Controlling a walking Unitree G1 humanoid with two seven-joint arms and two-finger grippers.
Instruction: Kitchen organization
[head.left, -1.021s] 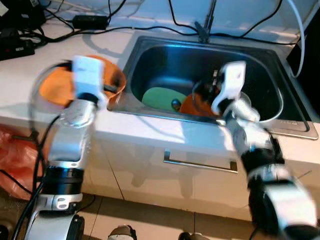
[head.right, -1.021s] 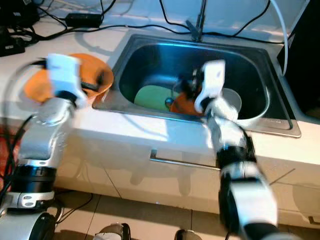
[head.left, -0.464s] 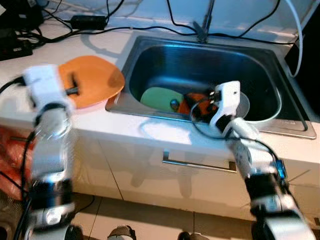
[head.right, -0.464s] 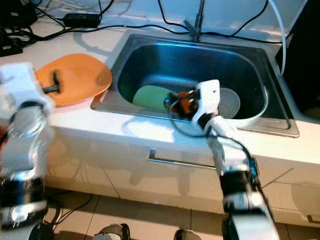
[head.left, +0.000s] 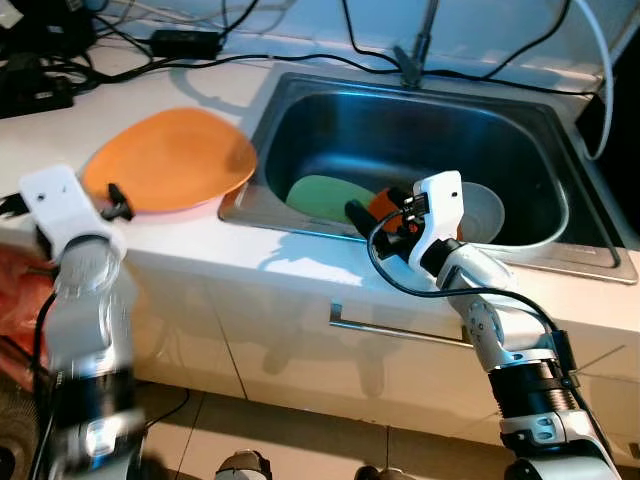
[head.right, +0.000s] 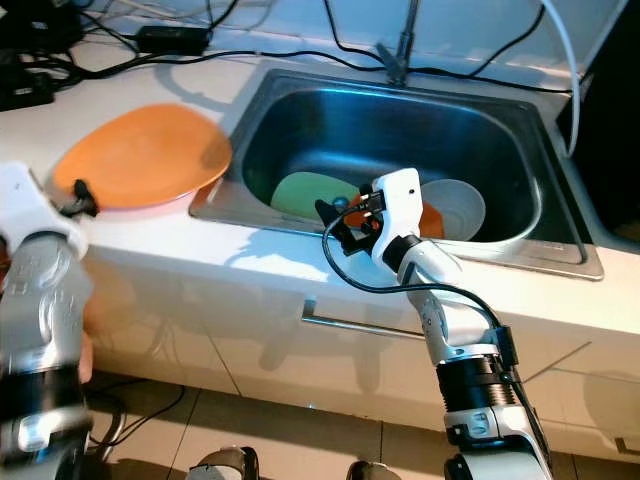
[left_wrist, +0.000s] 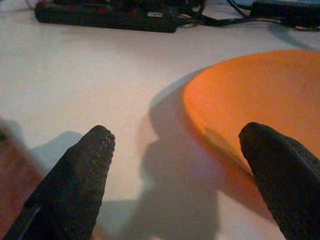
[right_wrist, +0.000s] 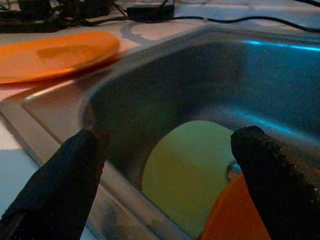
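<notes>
I've pulled my left end effector (left_wrist: 175, 170) off the orange plate (head.left: 170, 160) — fingers wide, empty; right end effector (right_wrist: 165, 185) also wide over the sink (head.left: 300, 100) — plate's placed.

head stereo: down on sink (head.left: 300, 100) | wrists: close along fingers | shared: orange plate (left_wrist: 260, 100)

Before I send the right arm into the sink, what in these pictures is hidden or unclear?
- Orange dish in the sink: mostly covered by the right tool in the eye views; its shape is unclear.
- White bowl: its near side is behind the right arm.
- Green plate: its lower edge is cut off by the sink wall in the right wrist view.
- Left arm: blurred in the eye views.
</notes>
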